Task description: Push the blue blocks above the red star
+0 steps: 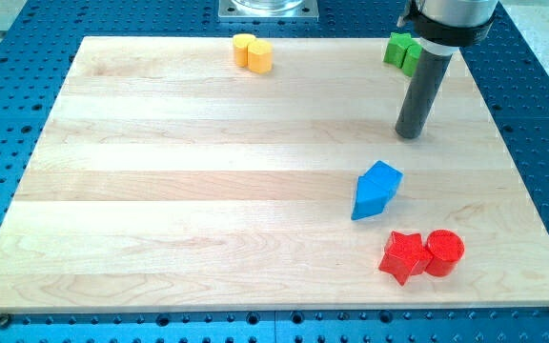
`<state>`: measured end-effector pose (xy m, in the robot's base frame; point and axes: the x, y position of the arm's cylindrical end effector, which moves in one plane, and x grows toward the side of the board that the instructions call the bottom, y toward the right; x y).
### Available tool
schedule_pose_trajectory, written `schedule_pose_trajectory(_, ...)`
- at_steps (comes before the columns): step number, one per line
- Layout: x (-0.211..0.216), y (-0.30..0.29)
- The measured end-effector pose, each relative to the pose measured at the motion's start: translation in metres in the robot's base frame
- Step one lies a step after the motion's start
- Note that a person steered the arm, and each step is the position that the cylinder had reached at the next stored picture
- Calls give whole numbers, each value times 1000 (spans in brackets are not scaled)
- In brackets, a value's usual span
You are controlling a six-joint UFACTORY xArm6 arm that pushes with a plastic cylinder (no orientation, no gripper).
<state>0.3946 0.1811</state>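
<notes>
Two blue blocks lie on the wooden board right of centre. The red star [404,255] sits below them, near the view's bottom right, touching a red cylinder [443,252] on its right. My tip [408,134] rests on the board above and a little to the right of the blue blocks, with a clear gap between them. The dark rod rises from the tip toward the view's top right. The two blue blocks touch each other.
Two yellow blocks [253,51], a cylinder and a hexagonal one, sit side by side at the top centre of the wooden board [160,191]. A green block [401,50] sits at the top right, partly hidden behind the rod. A blue perforated table surrounds the board.
</notes>
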Motion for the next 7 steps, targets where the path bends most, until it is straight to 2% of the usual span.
schedule_pose_trajectory(2,4,1)
schedule_pose_trajectory(3,29,2)
schedule_pose_trajectory(4,43,-23)
schedule_pose_trajectory(5,10,-66)
schedule_pose_trajectory(6,49,-154)
schedule_pose_trajectory(7,88,-177)
